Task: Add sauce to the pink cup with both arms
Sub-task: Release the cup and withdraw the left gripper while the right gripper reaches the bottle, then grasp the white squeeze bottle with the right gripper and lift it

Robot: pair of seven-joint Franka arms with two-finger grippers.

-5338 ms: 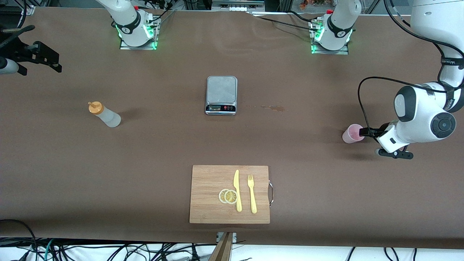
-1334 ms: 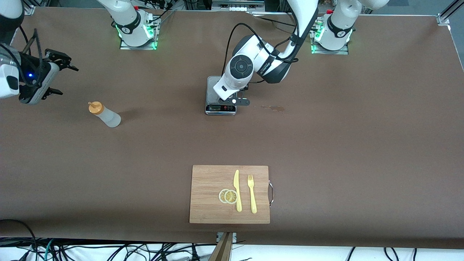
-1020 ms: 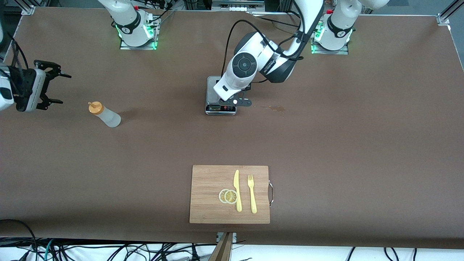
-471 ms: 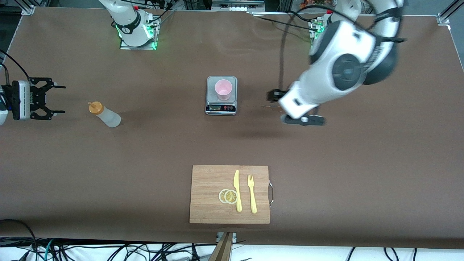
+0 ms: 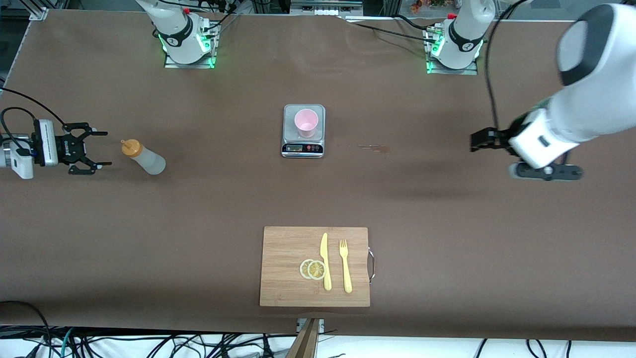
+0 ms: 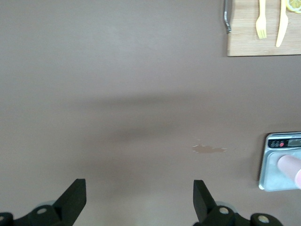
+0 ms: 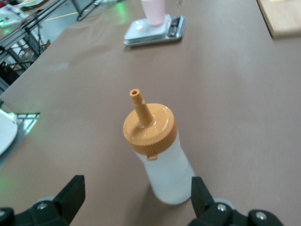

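Observation:
The pink cup [image 5: 306,122] stands on a small silver scale [image 5: 290,113] mid-table. The sauce bottle [image 5: 144,157], whitish with an orange nozzle cap, stands on the table toward the right arm's end. My right gripper [image 5: 101,148] is low beside the bottle, open and empty, pointing at it with a small gap. In the right wrist view the bottle [image 7: 162,157] stands just ahead of the open gripper [image 7: 136,202]; the cup [image 7: 153,9] and scale [image 7: 155,34] show farther off. My left gripper [image 5: 476,141] is open and empty, raised over bare table toward the left arm's end.
A wooden cutting board [image 5: 283,258] near the front edge carries lemon slices [image 5: 313,269], a yellow knife [image 5: 325,261] and a fork [image 5: 345,266]. A small stain [image 5: 372,147] marks the table beside the scale. The left wrist view shows the scale [image 6: 275,165] and stain [image 6: 209,149].
The left gripper carried the cup to the scale, let it go and swung away toward the left arm's end. The right gripper came down and closer to the bottle.

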